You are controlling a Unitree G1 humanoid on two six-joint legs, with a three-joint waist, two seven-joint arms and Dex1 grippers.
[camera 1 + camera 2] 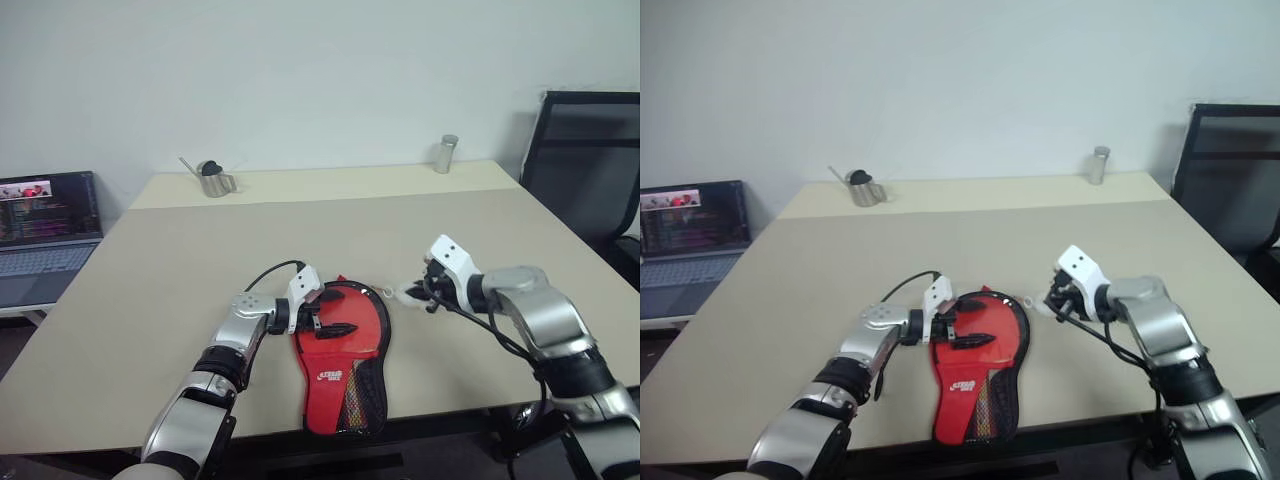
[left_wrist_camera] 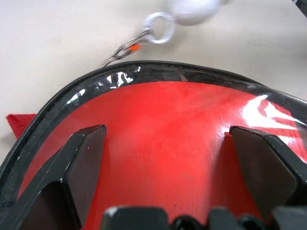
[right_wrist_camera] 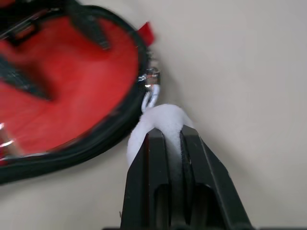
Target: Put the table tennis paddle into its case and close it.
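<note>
Red and black, the case [image 1: 342,358] lies flat on the beige bench [image 1: 200,260], near its front edge, red side up with the white logo and mesh pocket toward us. We see no paddle outside it; whether it sits inside the case we cannot tell.

Our left hand [image 1: 322,312] reaches in from the left over the round end of the case, its black fingers [image 2: 84,158] spread wide above the red face, gripping nothing.

Our right hand [image 3: 168,136] sits just right of the case's round end, fingers closed on a soft white pull [image 3: 160,117]. A small ring and short metal chain [image 3: 149,84] link that pull to the black edge of the case.

Along the far side of the bench stand a small metal pitcher [image 1: 214,179] on the left and a metal cylinder [image 1: 446,154] on the right. A laptop [image 1: 45,225] is open off to the left, and a black chair [image 1: 590,170] stands at the right.
</note>
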